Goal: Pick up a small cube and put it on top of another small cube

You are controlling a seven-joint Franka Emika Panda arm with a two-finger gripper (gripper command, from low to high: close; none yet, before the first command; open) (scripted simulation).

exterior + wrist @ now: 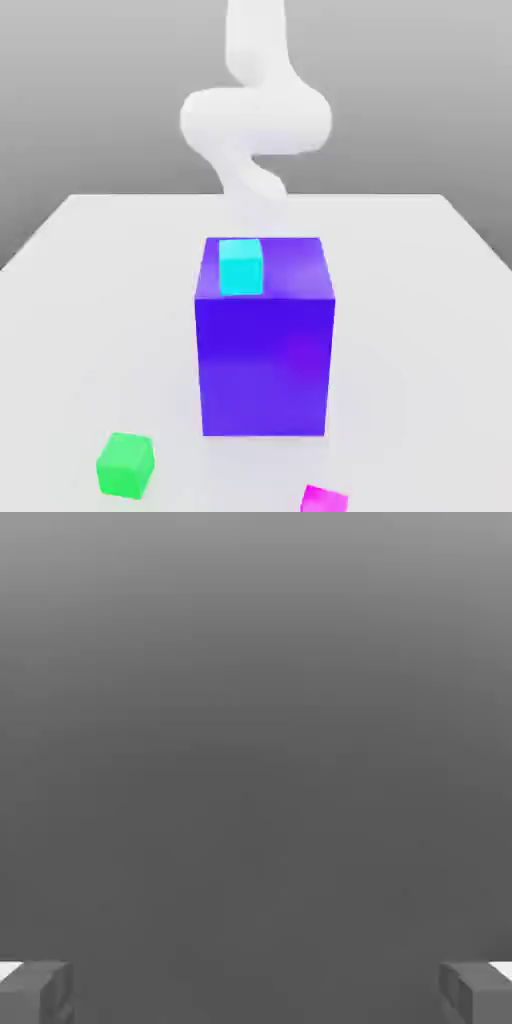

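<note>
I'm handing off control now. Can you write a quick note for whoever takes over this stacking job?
Gripper: jaws wide apart, holding nothing.
Cyan cube sits on top of the big blue block, near its exterior-view left edge.
Green cube and magenta cube lie apart on the table in front of the block.
Done: no small cube stacked on another yet.
Left: grasp one small cube, place it on another.

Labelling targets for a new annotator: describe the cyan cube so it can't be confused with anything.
Find the big blue block in the middle of the white table. The cyan cube sits on its top face, toward the exterior view's left. The green cube and magenta cube lie on the table instead.
</note>
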